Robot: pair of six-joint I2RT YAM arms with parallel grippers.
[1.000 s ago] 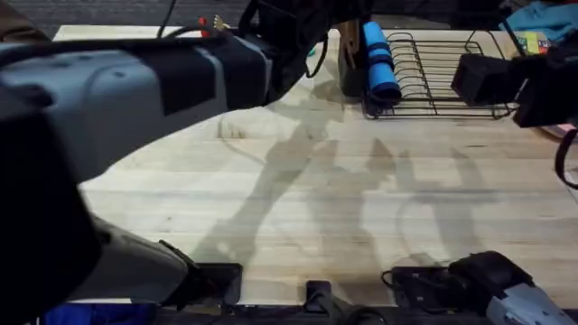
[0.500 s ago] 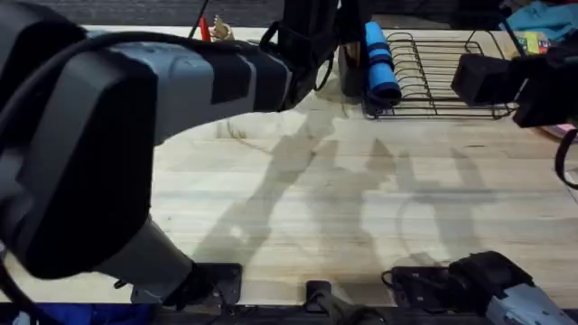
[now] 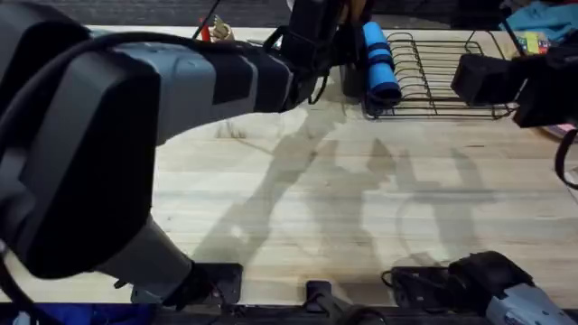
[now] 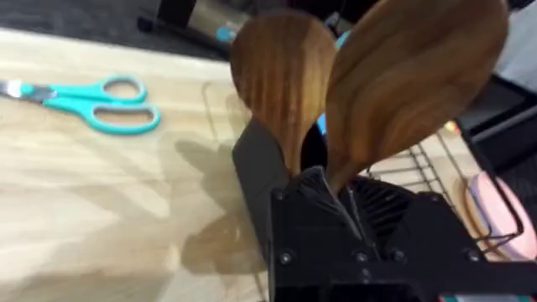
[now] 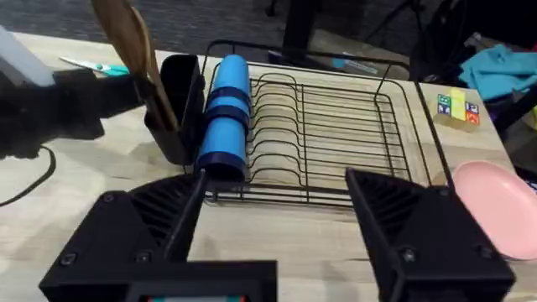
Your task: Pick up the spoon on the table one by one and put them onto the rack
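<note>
Spoons – two brown wooden spoons with glossy rounded bowls, one (image 4: 281, 80) standing in the tall black utensil holder (image 4: 268, 180) at the end of the black wire dish rack (image 5: 336, 126), the other (image 4: 411, 80) right beside it, bowl up, handle running down toward the holder. Left gripper (image 4: 336, 197) sits directly at the holder, black fingers pressed in around the second spoon's handle as far as the left wrist view shows, so it looks pinched, not yet let go. Long axis of both spoons near upright, slightly splayed apart. Right gripper (image 5: 273, 222) hangs on the near side of the rack, fingers spread wide, holding nothing, well apart from the holder. Left arm is clearly the nearer one. Teal-handled scissors (image 4: 92, 101) lie on the pale wooden plank table (image 3: 361, 208) beyond the holder – not task items. Judged: last spoon is about to be dropped
</note>
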